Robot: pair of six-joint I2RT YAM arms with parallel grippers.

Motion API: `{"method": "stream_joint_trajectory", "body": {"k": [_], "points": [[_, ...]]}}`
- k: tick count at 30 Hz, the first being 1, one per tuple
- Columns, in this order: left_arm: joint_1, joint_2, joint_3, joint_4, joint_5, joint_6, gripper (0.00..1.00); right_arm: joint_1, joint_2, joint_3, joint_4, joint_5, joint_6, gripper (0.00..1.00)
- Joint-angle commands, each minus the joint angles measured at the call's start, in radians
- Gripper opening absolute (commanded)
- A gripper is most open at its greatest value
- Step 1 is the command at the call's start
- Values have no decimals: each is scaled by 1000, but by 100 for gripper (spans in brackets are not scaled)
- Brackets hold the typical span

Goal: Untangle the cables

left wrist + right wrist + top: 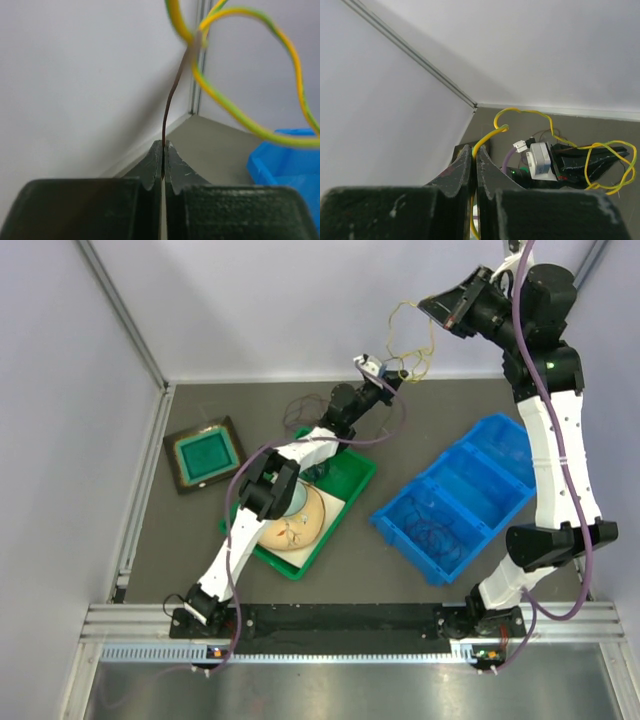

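Observation:
Both arms are raised near the back wall with the cables between them. My right gripper [428, 306] [474, 148] is shut on a yellow-green cable [412, 328] [522, 111], which loops down towards my left gripper [403, 373] [163, 146]. My left gripper is shut on a thin dark brown cable [170, 102] that rises to a crossing with the yellow-green cable [260, 129]. The right wrist view shows the left gripper [600, 156] inside the yellow loops. Thin dark wires [300, 412] trail on the floor behind the left arm.
A blue divided bin [500, 455] at the right holds coiled dark wires [440, 536]. A green tray [350, 480] with a beige round object [295, 520] lies under the left arm. A dark square tray with a teal inset [204, 454] sits at the left. Walls stand close behind.

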Motion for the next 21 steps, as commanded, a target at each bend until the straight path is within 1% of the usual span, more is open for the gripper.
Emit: {"method": "stream_joint_trajectory", "body": {"k": [1, 2, 4, 5, 7, 8, 11, 16, 21], "points": [[-3, -116, -150, 119, -66, -3, 0, 6, -37, -11, 49, 4, -5, 0], [-3, -142, -242, 130, -73, 8, 0, 6, -39, -12, 49, 7, -8, 0], [3, -223, -339, 146, -101, 13, 0, 6, -39, -15, 48, 16, -14, 0], [7, -252, -437, 159, -101, 13, 0, 6, -39, -15, 48, 24, -21, 0], [20, -334, -535, 183, -118, 1, 0, 3, -42, -18, 48, 53, -31, 0], [28, -357, -613, 206, -121, -19, 0, -3, -42, -20, 48, 62, -35, 0], [62, -427, -716, 228, -122, -65, 0, -9, -43, -18, 49, 73, -37, 0], [100, -500, -778, 231, -127, -82, 0, -15, -42, -12, 48, 85, -37, 0], [126, -509, -711, 187, -148, -98, 0, -13, -40, -12, 48, 81, -28, 0]]}}
